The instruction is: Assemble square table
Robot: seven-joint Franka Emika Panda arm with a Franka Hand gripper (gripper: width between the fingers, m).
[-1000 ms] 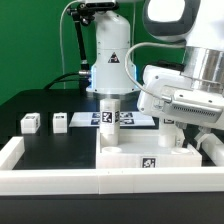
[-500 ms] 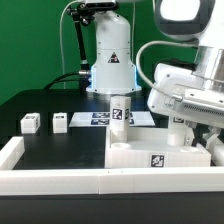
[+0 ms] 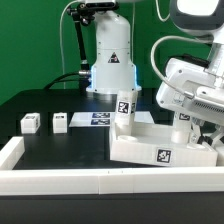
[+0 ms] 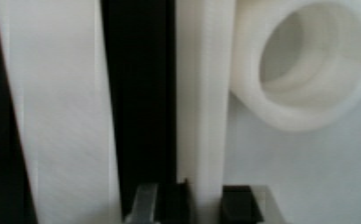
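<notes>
square table [image 3: 135, 150] tilted since earlier | gripper [image 4: 198, 200] clamped on its rim | wrist view blurred

**Work Area, Exterior View**

The square table slab [image 3: 150, 150] is slanting askew under the arm [image 3: 195, 85], an upright leg post [image 3: 125, 104] standing at one corner. A loose leg post [image 3: 29, 123] and a second loose post [image 3: 60, 122] are sitting on the black table.

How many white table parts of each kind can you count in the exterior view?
Square tabletop: 1
Leg posts standing on the tabletop: 2, one only partly in view
Loose leg posts lying on the black table: 2
Total: 5
</notes>
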